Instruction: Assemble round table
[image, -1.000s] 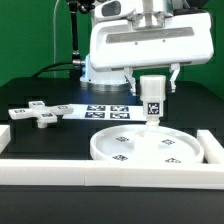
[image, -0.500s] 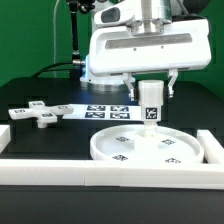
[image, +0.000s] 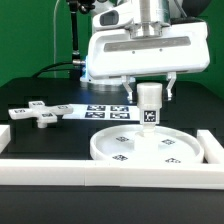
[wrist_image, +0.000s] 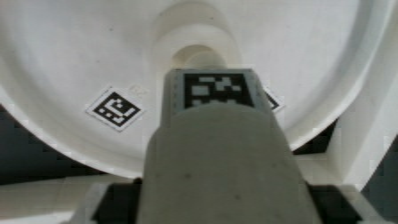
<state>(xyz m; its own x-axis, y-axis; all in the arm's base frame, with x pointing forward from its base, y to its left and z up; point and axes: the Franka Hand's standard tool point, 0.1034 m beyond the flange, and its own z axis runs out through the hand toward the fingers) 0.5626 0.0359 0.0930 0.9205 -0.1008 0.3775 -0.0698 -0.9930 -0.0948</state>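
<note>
1. One leg is held upright between the jaws, which are closed on its sides.
2. Its lower end is placed over the middle of the round disc; contact cannot be told.
3. The cross-shaped foot is seen well apart, toward the exterior view's left.

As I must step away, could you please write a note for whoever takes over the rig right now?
The hand is shut on the leg, upright.
Its lower end is at the centre of the round disc; seated or not, I cannot tell.
The foot lies loose at the exterior view's left.
Done: nothing surely joined yet.
Left: fix leg to disc, then foot.
</note>
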